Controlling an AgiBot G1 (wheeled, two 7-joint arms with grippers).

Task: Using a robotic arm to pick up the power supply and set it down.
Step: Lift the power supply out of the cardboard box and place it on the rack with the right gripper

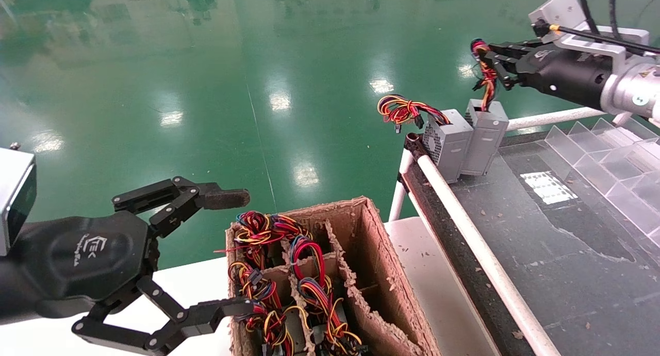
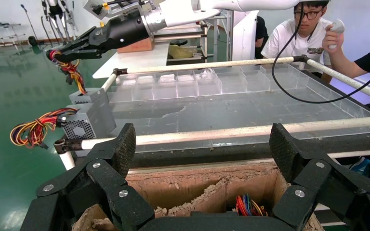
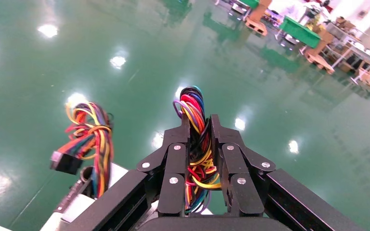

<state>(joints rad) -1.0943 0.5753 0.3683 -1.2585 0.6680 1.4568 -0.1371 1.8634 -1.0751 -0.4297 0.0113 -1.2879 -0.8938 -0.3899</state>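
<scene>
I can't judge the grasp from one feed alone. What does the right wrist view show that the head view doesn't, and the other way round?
Only the right wrist view: up close, the right gripper's fingers are shut on the wire bundle, with wires running between them.

Of these two, only the head view: the power supply those wires come from, standing on the conveyor's far corner beside a vented grey box; the open left gripper by the cardboard box.

Both: the gripped bundle, the second box's wire loop, the green floor.

Head overview; two close wrist views
</scene>
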